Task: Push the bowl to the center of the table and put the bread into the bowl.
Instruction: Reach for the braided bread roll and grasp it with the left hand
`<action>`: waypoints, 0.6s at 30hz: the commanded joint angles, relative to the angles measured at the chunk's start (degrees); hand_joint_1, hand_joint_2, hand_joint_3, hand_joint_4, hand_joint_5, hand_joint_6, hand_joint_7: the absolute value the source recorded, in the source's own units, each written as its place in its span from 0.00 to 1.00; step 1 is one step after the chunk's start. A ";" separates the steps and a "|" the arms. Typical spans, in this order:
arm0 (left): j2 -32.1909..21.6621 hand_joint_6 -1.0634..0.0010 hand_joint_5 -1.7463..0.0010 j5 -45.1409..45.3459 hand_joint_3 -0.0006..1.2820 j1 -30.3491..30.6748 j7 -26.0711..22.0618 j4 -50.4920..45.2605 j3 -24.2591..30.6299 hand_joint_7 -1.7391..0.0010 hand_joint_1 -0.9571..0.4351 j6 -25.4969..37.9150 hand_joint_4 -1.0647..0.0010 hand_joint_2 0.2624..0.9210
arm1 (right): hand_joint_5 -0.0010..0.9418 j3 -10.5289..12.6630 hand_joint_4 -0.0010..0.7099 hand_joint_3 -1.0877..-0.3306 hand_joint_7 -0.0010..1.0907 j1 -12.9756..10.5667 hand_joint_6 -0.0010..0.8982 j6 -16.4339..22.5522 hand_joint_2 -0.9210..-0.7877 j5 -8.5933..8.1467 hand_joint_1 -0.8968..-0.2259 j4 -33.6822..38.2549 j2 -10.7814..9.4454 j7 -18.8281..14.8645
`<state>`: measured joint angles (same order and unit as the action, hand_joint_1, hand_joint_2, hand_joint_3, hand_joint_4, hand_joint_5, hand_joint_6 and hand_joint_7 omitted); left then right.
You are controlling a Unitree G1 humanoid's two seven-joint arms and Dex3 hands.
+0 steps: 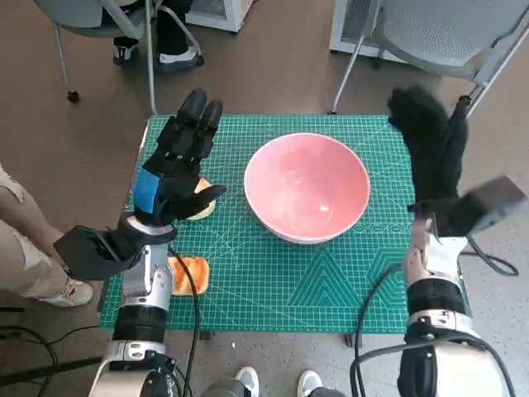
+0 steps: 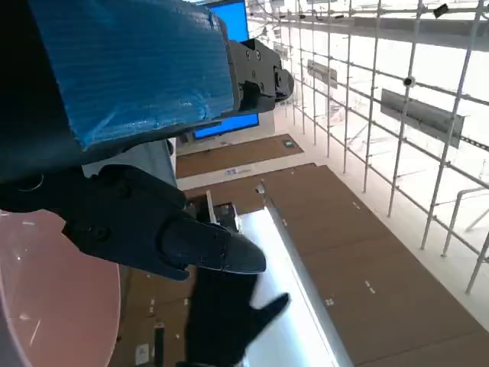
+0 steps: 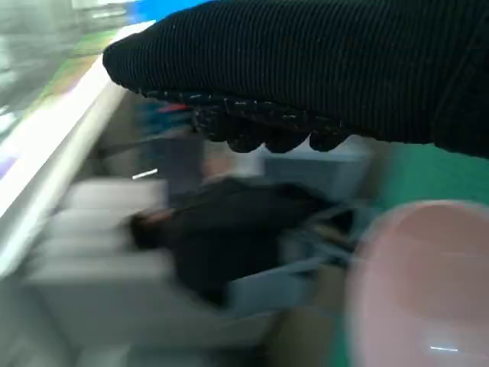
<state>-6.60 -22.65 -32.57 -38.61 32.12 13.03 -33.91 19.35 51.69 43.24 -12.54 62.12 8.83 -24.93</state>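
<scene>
The pink bowl [image 1: 307,187] stands empty near the middle of the green mat [image 1: 331,285]. One bread piece [image 1: 202,208] lies left of the bowl, half hidden under my left hand [image 1: 178,161], which hovers above it with fingers stretched out and holds nothing. A second toasted piece [image 1: 189,274] lies by the mat's near left edge beside my left forearm. My right hand [image 1: 430,145] is raised at the mat's right edge, fingers extended, apart from the bowl. The bowl's rim [image 2: 53,306] shows in the left wrist view, and the bowl [image 3: 420,283] is blurred in the right wrist view.
Chairs [image 1: 446,37] stand beyond the table's far side, and a person's feet [image 1: 178,56] show at the far left. A person's leg [image 1: 21,248] is close to the table's left side. The right wrist view is motion-blurred, with a dark-clothed person [image 3: 229,237] in it.
</scene>
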 commanded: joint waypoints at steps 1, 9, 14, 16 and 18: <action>-0.04 0.81 1.00 0.04 0.08 1.42 0.79 -2.76 -0.53 0.99 0.40 0.32 0.95 1.00 | 0.00 -1.81 0.28 0.43 0.07 -3.13 0.30 1.12 0.00 -3.13 0.36 -5.67 -3.02 -5.66; -1.19 0.81 0.99 0.64 0.09 4.18 2.39 -9.46 -1.08 0.99 0.36 0.75 0.94 1.00 | 0.02 -6.29 0.31 0.44 0.08 -7.44 0.32 2.66 0.00 -4.69 0.39 -15.64 -4.72 -10.81; -3.59 0.81 0.99 2.28 0.10 6.16 3.33 -14.29 -1.11 0.99 0.35 0.97 0.93 1.00 | 0.02 -7.12 0.34 0.47 0.10 -7.97 0.33 1.68 0.00 -6.55 0.36 -16.89 -4.89 -13.19; -6.08 0.81 1.00 4.37 0.09 7.69 4.11 -17.92 -1.10 0.99 0.34 2.07 0.94 1.00 | 0.02 -7.31 0.34 0.47 0.10 -7.95 0.33 1.57 0.00 -6.85 0.36 -16.70 -4.81 -13.76; -9.74 0.83 1.00 7.81 0.09 9.79 5.02 -22.37 -0.92 0.99 0.35 4.32 0.96 0.98 | 0.02 -7.40 0.35 0.48 0.10 -7.92 0.33 1.32 0.00 -6.89 0.36 -16.45 -4.76 -13.87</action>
<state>-11.67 -18.56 -25.40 -34.61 15.28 12.01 -31.80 12.32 45.24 45.61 -18.88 45.31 3.96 -37.92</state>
